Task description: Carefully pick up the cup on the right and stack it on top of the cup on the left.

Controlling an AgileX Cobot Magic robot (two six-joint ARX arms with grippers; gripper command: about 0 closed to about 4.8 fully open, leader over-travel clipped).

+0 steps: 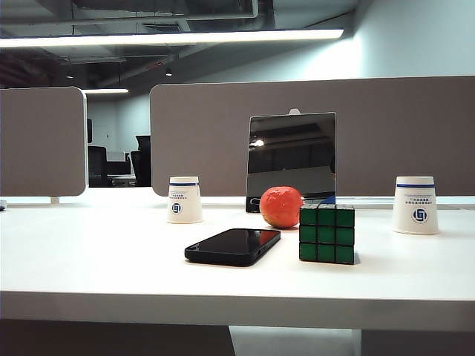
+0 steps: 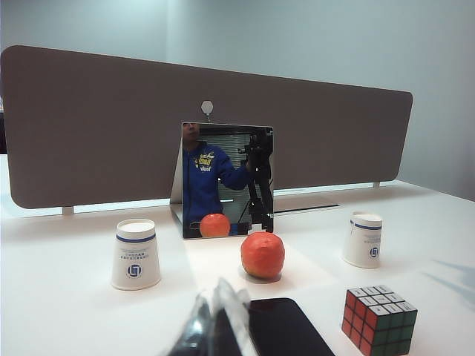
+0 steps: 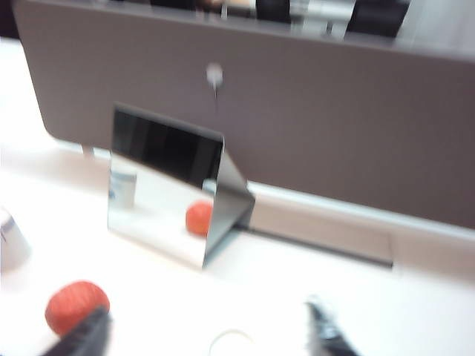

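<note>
Nothing is stacked yet: right cup [image 1: 415, 205] at 3 o'clock, left cup [image 1: 184, 199] at 10 o'clock on the counter [image 1: 111, 259]. Right pincer [image 3: 211, 334] gapes above a cup rim; left pincer [image 2: 215, 326], state unclear, idles.

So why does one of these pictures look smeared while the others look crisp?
Right wrist view: blurred throughout, the mirror and orange soft-edged, the right pincer open, its fingertips smeared. Left wrist view: sharp on the cups, but the left pincer is out of focus up close. Exterior view: crisp, with glare on the phone and a bright ceiling strip.
</note>
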